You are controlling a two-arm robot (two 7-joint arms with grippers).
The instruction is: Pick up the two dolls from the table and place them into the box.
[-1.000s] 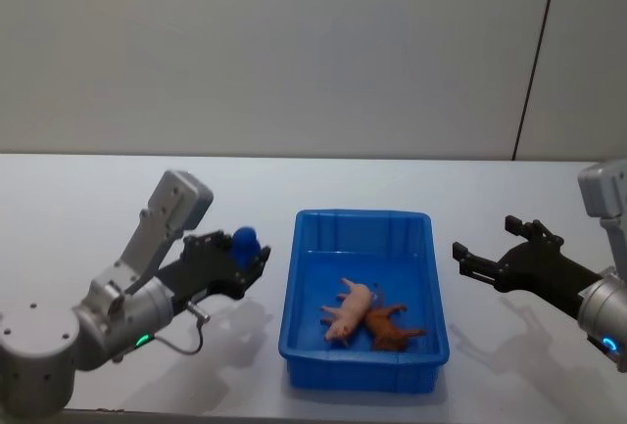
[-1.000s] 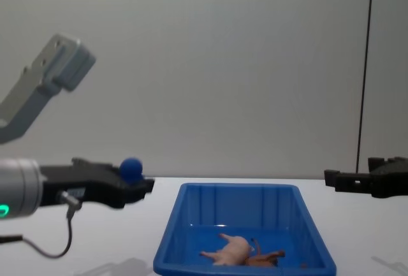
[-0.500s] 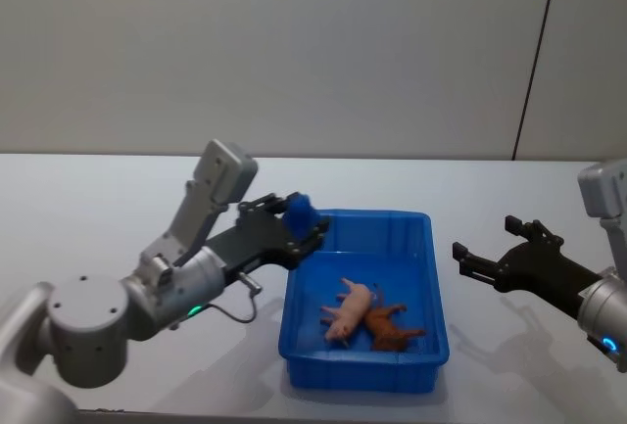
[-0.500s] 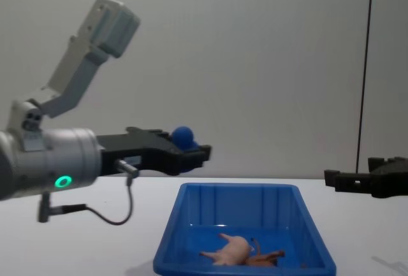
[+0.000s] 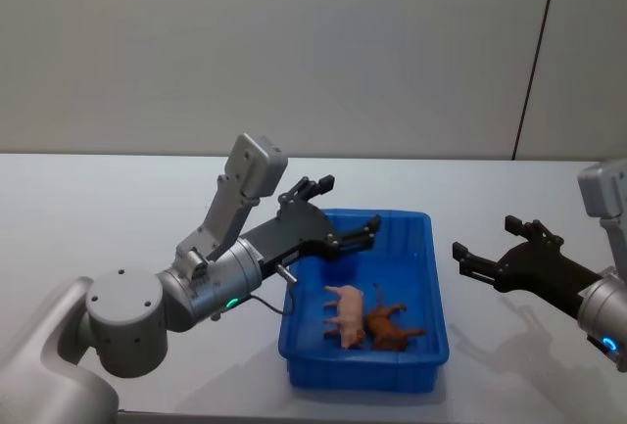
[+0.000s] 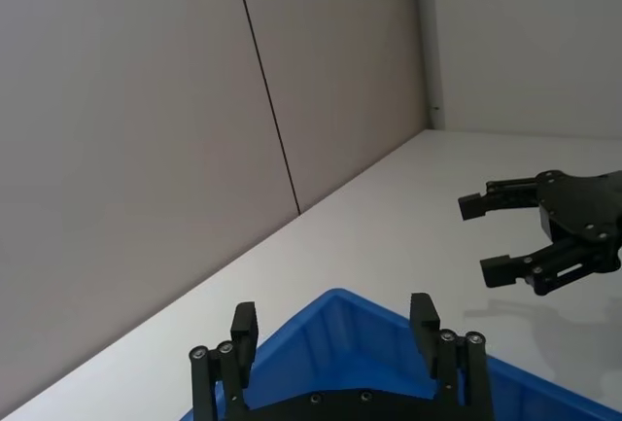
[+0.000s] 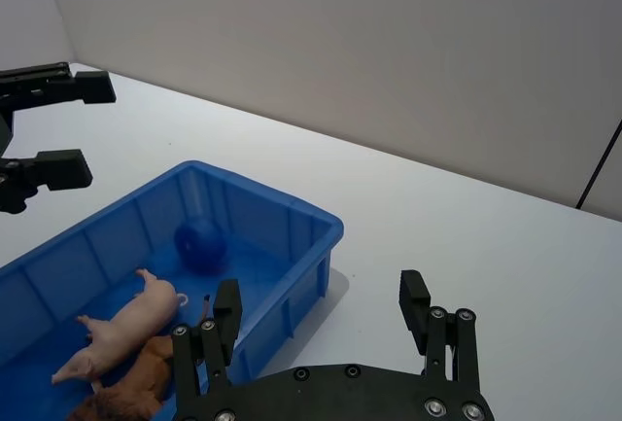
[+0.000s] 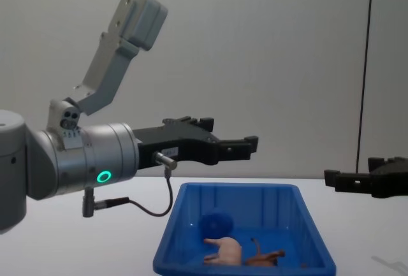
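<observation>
**Head view: both dolls and a ball in the box**

Head view, from the left: the left hand (image 5: 339, 212) hangs over the far-left rim of the blue box (image 5: 431, 277), its fingers spread wide with nothing between them. Inside the box the pink pig (image 5: 346, 313) lies touching the brown lion (image 5: 389, 328), both at the near end. A blue ball (image 8: 217, 224) sits in the box just behind the pig. To the right, the right hand (image 5: 482, 259) hovers above the white table (image 5: 118, 209), clear of the box, fingers apart and empty.
</observation>
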